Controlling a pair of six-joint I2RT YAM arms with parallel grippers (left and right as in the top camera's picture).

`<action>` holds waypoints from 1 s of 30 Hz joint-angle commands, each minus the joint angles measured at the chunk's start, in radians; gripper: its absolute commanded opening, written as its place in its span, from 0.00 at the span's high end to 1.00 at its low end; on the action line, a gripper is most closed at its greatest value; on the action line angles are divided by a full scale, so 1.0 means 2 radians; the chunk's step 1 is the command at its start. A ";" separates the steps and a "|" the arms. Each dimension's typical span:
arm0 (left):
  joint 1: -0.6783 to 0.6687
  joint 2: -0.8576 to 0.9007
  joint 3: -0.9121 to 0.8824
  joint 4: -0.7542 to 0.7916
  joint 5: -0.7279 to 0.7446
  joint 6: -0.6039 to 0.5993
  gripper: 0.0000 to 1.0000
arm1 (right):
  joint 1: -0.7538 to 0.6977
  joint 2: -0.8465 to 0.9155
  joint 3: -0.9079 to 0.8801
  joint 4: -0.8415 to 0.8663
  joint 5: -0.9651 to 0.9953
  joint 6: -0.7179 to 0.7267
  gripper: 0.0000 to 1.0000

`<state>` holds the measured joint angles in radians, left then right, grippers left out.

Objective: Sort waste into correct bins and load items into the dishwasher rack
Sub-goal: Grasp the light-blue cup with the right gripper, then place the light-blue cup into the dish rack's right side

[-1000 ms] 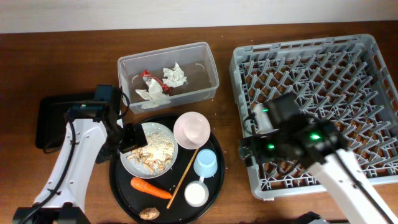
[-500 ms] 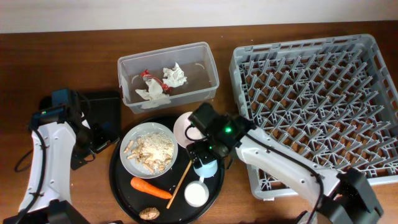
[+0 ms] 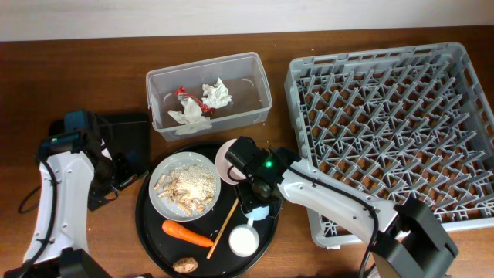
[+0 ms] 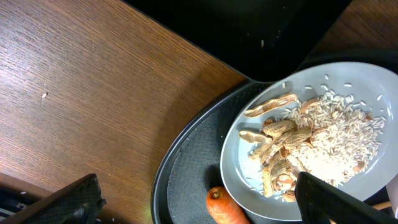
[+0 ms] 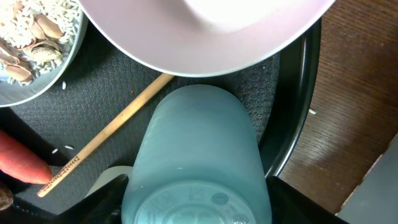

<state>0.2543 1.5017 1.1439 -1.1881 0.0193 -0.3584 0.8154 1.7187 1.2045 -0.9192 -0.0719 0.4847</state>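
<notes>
Dark wooden table (image 3: 77,77), with a round black tray (image 3: 154,239) set on it. The coming move is judged to hinge on the light blue cup (image 5: 198,155). It's found right between the fingers of the right gripper (image 5: 196,193), stood mouth-down by the look of it with its base turned toward the wrist camera. So its long axis is lined up roughly with the gripper's own reach.

The jaws are spread wide, one on each side of the cup, but whether it's actually squeezed can't be told. A pink bowl (image 5: 205,31) is seen just ahead of the gripper, and a chopstick (image 5: 112,140) is laid slantwise just beside the cup. The grey rack (image 3: 386,116) is found near the gripper, on the side away from the plate (image 4: 367,78).

The left gripper (image 4: 196,177) is held wide and empty, well apart from the cup, beyond the plate, so the right arm is clearly nearer.

From overhead the cup is almost wholly covered by the gripper. Its base is cut off in the wrist view, and the chopstick's far end is lost where bowl and cup meet.
</notes>
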 commanded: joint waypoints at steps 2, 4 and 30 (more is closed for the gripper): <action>0.002 -0.004 -0.002 0.001 0.000 0.008 0.01 | 0.004 0.003 0.004 -0.002 0.003 0.002 0.40; 0.002 -0.004 -0.002 0.001 0.000 0.008 0.00 | 0.004 0.002 0.005 -0.002 0.003 0.002 0.42; 0.002 -0.004 -0.002 0.001 0.000 0.008 0.01 | -0.761 -0.126 0.137 -0.153 0.104 -0.057 0.43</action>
<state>0.2546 1.5017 1.1423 -1.1870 0.0189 -0.3580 -0.6495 1.4780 1.5494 -1.2564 0.2028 0.3801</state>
